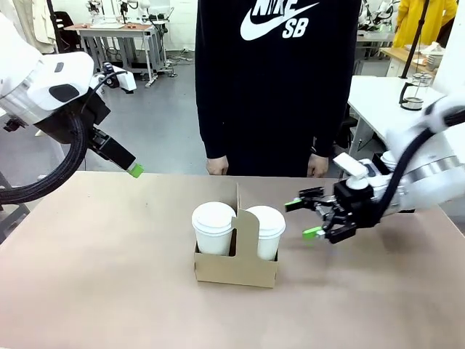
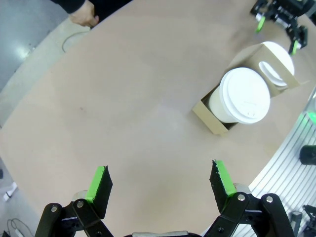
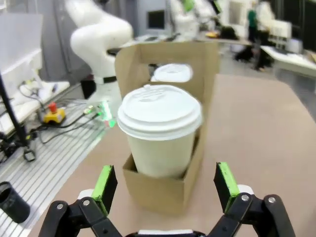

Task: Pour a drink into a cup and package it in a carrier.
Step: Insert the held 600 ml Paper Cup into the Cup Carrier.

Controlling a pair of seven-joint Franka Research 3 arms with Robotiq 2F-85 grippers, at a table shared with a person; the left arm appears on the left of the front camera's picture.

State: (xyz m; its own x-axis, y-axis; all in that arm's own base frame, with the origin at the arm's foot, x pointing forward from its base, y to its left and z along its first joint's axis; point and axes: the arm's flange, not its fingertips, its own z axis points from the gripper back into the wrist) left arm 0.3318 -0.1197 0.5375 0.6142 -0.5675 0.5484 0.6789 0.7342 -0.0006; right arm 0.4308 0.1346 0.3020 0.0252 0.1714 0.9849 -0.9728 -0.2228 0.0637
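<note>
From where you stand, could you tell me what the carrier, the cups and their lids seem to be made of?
The carrier looks like plain brown cardboard: matte, flat folded panels with cut edges. The two cups appear to be white paper, matte and unprinted, though a coating cannot be judged. Their lids look like moulded white plastic, with a slight sheen, raised rim and embossed detail.

Bare tan table [image 1: 109,276], person in black sweatshirt [image 1: 276,80] standing at far edge.

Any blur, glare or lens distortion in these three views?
Front view: sharp except for the motion-blurred right arm, even light, soft shadow under the carrier. Left wrist view: wide-angle bend, table edge curves. Right wrist view: near cup slightly soft, background blurred; no strong glare.
</note>
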